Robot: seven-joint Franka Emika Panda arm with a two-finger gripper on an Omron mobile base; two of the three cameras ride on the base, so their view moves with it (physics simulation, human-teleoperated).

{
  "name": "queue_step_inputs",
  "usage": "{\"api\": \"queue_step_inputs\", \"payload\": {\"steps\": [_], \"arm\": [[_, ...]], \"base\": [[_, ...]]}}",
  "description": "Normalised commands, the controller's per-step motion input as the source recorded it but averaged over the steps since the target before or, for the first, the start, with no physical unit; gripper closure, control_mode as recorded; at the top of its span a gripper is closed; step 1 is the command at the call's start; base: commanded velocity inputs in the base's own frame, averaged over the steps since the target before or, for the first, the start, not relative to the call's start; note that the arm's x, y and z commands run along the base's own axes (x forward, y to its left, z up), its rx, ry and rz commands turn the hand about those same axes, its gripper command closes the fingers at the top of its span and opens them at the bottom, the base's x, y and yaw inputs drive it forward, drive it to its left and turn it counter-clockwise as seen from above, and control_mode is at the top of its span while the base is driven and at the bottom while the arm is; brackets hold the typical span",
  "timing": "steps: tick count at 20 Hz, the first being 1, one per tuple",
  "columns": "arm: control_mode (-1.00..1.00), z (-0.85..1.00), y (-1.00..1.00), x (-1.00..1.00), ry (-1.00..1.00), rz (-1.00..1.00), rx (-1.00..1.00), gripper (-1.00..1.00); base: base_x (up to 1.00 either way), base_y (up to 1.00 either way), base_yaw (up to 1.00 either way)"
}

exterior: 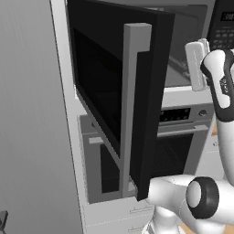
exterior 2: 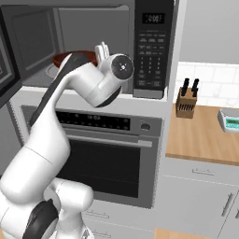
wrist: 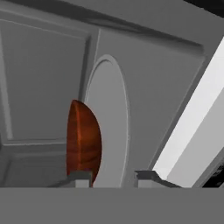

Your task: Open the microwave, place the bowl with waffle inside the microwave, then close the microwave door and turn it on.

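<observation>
The microwave (exterior 2: pixel 93 28) stands open, and its black door (exterior: pixel 109 91) with the grey bar handle (exterior: pixel 133 109) is swung out toward the left. The dark reddish-brown bowl (exterior 2: pixel 70 58) sits inside the cavity on the round turntable (wrist: pixel 109 122). In the hand view the bowl (wrist: pixel 83 140) lies just beyond my left fingertip (wrist: pixel 81 177). The waffle is hidden. My gripper (wrist: pixel 113 178) reaches into the cavity beside the bowl (exterior 2: pixel 101 50), its jaws apart with nothing between them. The keypad strip (exterior 2: pixel 151 51) is to the right of the cavity.
A silver oven (exterior 2: pixel 107 158) sits under the microwave. To the right is a wooden counter (exterior 2: pixel 196 140) with a knife block (exterior 2: pixel 186 102) and a small teal scale (exterior 2: pixel 229 120). The open door stands out close to my arm's left.
</observation>
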Motion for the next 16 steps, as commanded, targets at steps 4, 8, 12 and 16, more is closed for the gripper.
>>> {"api": "queue_step_inputs", "payload": {"steps": [4,8,12,16], "arm": [[-1.0,0.0,0.05,-0.22,0.0,0.0,-0.07,1.0],[-1.0,0.0,0.0,-0.61,-0.06,0.04,-0.1,1.0],[-1.0,0.0,0.0,-0.98,-0.15,0.05,-0.1,1.0],[-1.0,0.0,0.0,-1.0,-0.26,0.0,-0.06,1.0]], "base": [[0.0,0.0,0.0],[0.0,0.0,0.0],[0.0,0.0,0.0],[0.0,0.0,0.0]]}}
